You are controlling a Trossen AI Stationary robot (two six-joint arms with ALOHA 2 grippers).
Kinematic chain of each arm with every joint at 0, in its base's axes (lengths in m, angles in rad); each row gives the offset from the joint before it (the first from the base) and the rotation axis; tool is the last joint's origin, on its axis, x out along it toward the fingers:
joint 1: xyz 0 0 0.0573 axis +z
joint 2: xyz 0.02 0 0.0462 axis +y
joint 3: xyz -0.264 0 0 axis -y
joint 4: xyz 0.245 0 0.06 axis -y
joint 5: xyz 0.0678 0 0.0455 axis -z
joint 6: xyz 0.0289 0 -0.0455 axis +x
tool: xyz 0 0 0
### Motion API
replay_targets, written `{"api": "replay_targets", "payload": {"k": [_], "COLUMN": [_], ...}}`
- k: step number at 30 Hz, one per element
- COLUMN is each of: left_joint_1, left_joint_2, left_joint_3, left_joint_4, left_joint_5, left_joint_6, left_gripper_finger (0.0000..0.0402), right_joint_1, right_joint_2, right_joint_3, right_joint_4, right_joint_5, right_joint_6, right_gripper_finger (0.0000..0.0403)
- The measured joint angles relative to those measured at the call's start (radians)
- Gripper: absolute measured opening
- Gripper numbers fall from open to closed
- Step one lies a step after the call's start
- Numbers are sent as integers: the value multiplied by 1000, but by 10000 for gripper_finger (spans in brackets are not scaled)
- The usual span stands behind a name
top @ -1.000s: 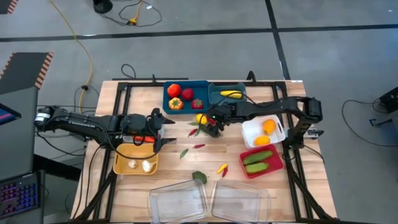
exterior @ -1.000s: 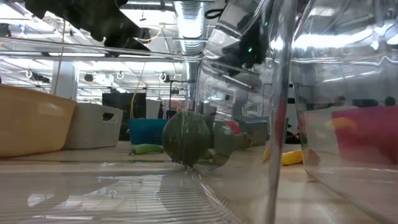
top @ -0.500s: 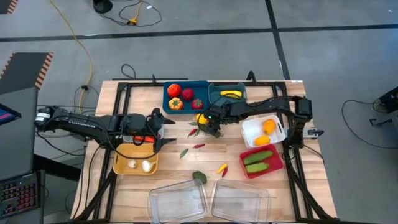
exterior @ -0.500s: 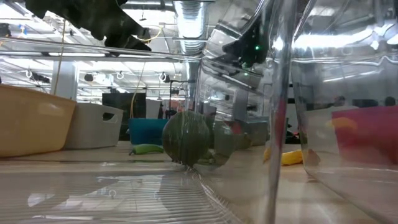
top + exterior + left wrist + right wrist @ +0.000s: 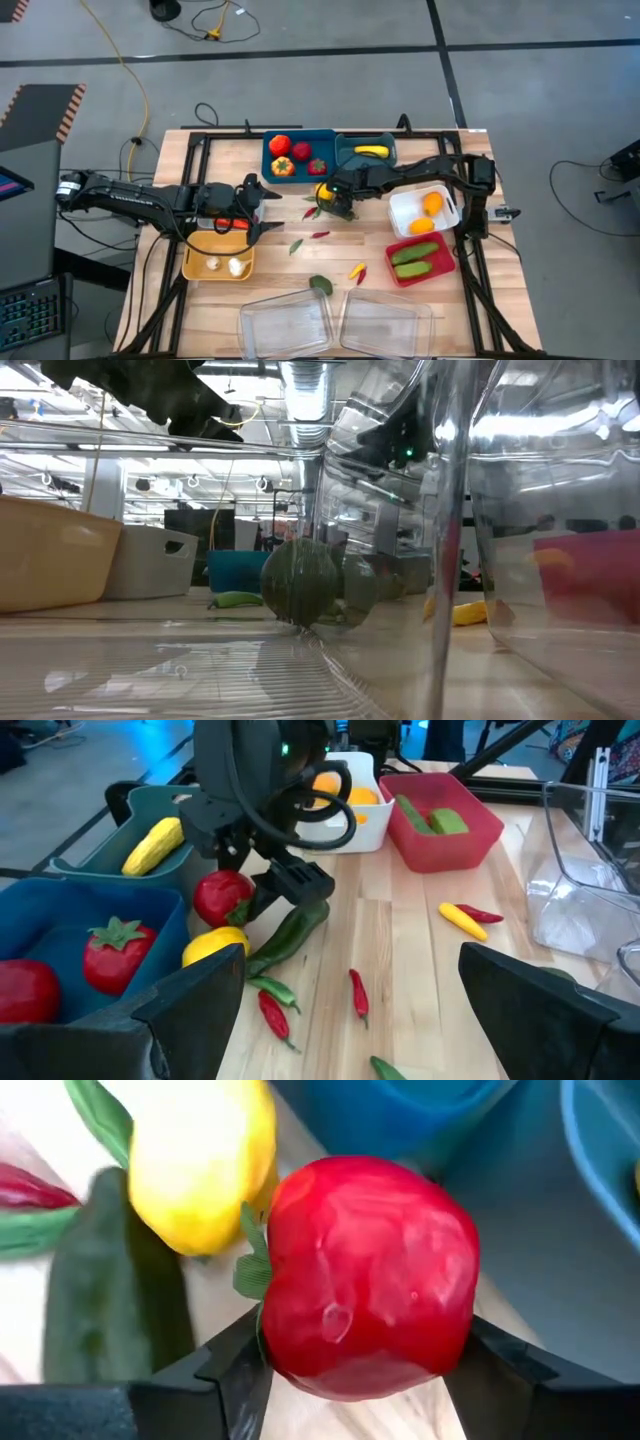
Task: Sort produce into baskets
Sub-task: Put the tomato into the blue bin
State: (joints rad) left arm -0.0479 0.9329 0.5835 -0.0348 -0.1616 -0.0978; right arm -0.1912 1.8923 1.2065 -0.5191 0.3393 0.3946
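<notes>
A round red fruit (image 5: 365, 1275) with a green stub lies on the wood beside a yellow pepper (image 5: 200, 1160) and a long green pepper (image 5: 290, 935), just in front of the two teal bins. My right gripper (image 5: 335, 197) is down over the red fruit and closing on it; it also shows in the left wrist view (image 5: 255, 870). My left gripper (image 5: 264, 205) is open and empty above the table's left part, beside the tan bin (image 5: 190, 262). My right gripper is closing on the red fruit's two opposite sides (image 5: 275, 1350) with its two fingers, one finger (image 5: 225, 1375) on each side. The fingers slant down from the table's right side. The fruit sits on the wood (image 5: 400, 1415), its green stub turned sideways.
The blue-teal bin (image 5: 270, 160) holds red and orange fruits, the green-teal bin (image 5: 345, 158) a yellow one. The white bin (image 5: 405, 215) holds oranges, the red bin (image 5: 395, 272) green ones. Two clear trays (image 5: 285, 325) stand at the near edge. Small chillies (image 5: 320, 235) and a green ball (image 5: 320, 284) lie loose mid-table.
My right gripper has gone a little toward the table's left and far edge, closing in on the red fruit beside the yellow pepper.
</notes>
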Motion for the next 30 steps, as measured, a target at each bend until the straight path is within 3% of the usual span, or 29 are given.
{"api": "replay_targets", "payload": {"k": [8, 16, 30], "left_joint_1": [0, 0, 0], "left_joint_2": [0, 0, 0], "left_joint_3": [0, 0, 0], "left_joint_4": [0, 0, -1], "left_joint_5": [0, 0, 0], "left_joint_6": [0, 0, 0], "left_gripper_finger": [352, 352, 352], "right_joint_1": [22, 59, -19], "right_joint_2": [-2, -3, 25], "right_joint_3": [117, 306, 354], "right_joint_4": [-189, -375, 49], "right_joint_5": [-98, -106, -50], "right_joint_6": [-1, -37, -194], "right_gripper_finger": [275, 281, 283]}}
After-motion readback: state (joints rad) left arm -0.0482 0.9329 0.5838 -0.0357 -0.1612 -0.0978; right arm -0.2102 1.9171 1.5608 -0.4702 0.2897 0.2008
